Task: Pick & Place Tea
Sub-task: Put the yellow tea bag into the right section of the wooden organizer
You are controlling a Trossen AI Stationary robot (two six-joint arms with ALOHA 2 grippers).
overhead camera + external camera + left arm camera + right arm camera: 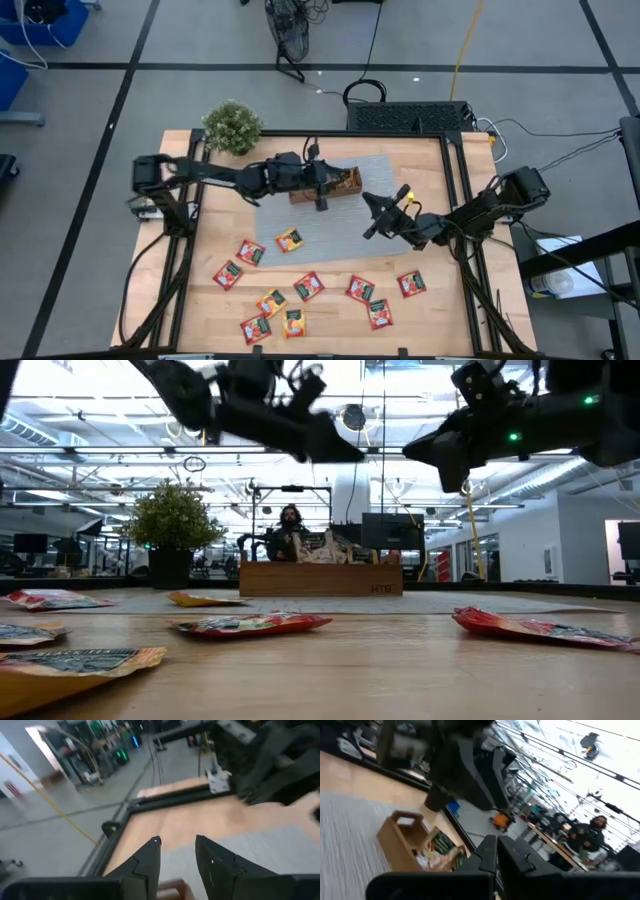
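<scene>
From above, the left tool (322,192) sits over the wooden tray (345,184) on the grey mat (400,170), while the right tool (372,218) hangs above the mat just beside the tray. The tea packets (300,290) lie scattered on the bare wood of the bench (440,320) on the near side, well apart from both tools, with one orange packet (289,239) at the mat's edge.

The left wrist view shows what the overhead one cannot: its fingers (147,862) stand a narrow gap apart with nothing between them. The right wrist view shows its own fingers (492,855) pressed together, empty — and packets already lying inside the tray (415,845).

The low view alone gives height: both arms are raised well clear of the surface, the packets (250,624) lie flat in the foreground, and a person (290,525) sits behind the tray (320,578). A potted plant (232,127) stands at the far left corner.
</scene>
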